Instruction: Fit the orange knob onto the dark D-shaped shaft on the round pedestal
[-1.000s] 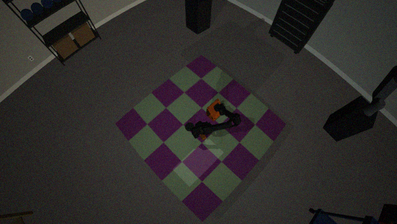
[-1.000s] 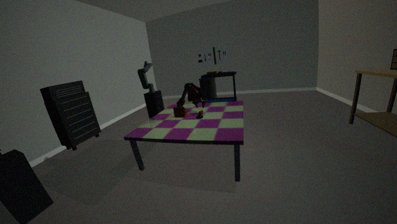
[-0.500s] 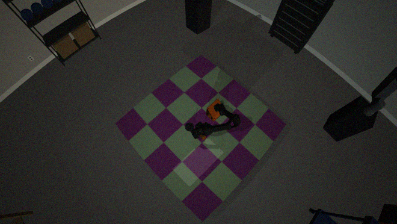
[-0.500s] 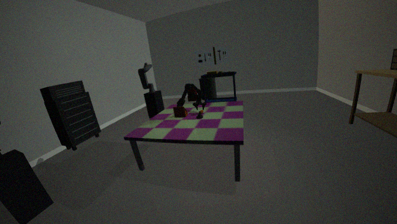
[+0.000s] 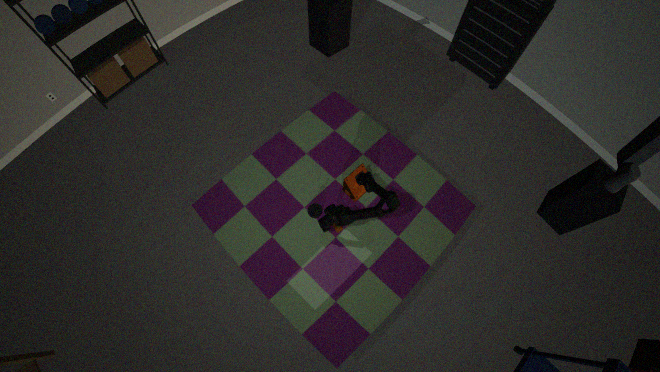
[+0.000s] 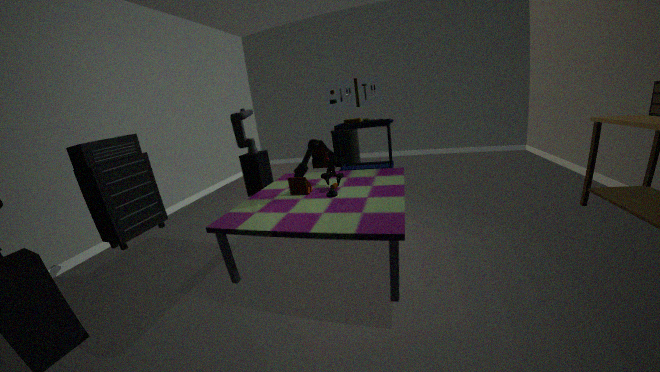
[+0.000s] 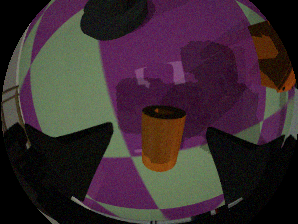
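Observation:
The orange knob (image 5: pixel 339 228) (image 6: pixel 335 185) (image 7: pixel 162 140) is on the checkered table. In the wrist view its dark end with a hole is at the top of its outline, and its orange side shows below. My gripper (image 6: pixel 333 182) (image 7: pixel 161 131) is open, with the dark fingers on either side of the knob in that view and nothing held. In the top view the arm partly covers the knob. The dark round pedestal (image 5: pixel 315 210) (image 6: pixel 331 193) (image 7: pixel 115 19) stands a short way from the knob, at the wrist view's top edge. The shaft's flat side cannot be made out.
An orange block (image 5: pixel 355 185) (image 6: pixel 300 186) (image 7: pixel 272 47) sits on the purple and green checkered table (image 5: pixel 336 325) (image 6: pixel 382 221) by the arm's base. The arm (image 5: pixel 382 202) (image 6: pixel 316 146) arches over from there. The room is dim, with a shelf, cabinet and bench around it.

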Controlling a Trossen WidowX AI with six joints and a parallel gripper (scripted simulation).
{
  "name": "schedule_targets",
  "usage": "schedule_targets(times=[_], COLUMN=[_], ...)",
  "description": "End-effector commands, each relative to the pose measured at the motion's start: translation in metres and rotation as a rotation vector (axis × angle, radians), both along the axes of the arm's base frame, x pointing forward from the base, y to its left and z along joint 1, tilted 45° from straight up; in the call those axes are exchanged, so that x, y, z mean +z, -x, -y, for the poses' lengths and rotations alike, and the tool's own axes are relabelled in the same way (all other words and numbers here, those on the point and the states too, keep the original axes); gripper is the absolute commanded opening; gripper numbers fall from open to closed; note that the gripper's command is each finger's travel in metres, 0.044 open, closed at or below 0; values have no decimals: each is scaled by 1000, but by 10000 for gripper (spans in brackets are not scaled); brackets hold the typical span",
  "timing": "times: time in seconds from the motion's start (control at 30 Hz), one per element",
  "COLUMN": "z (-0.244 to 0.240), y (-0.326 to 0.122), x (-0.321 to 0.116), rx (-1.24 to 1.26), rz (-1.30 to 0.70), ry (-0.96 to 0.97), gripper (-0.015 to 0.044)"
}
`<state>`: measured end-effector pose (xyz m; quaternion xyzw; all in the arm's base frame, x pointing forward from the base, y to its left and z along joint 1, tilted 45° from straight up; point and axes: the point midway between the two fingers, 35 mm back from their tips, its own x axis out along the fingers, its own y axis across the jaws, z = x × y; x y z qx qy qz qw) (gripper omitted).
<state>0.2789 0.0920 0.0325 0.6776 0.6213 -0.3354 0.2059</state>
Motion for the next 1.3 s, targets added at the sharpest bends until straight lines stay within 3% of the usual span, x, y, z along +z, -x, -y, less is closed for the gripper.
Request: schedule_targets(times=[0.0, 0.3, 0.57, 0.93, 1.27], z=[-6, -15, -15, -15, -15], y=[1, 2, 2, 2, 2], x=[-6, -14, -14, -14, -14], rx=[-2, -1, -1, -1, -1], rz=[-7, -7, -7, -7, -7], ry=[-5, -7, -7, -7, -7], gripper=[440, 440, 240, 240, 179])
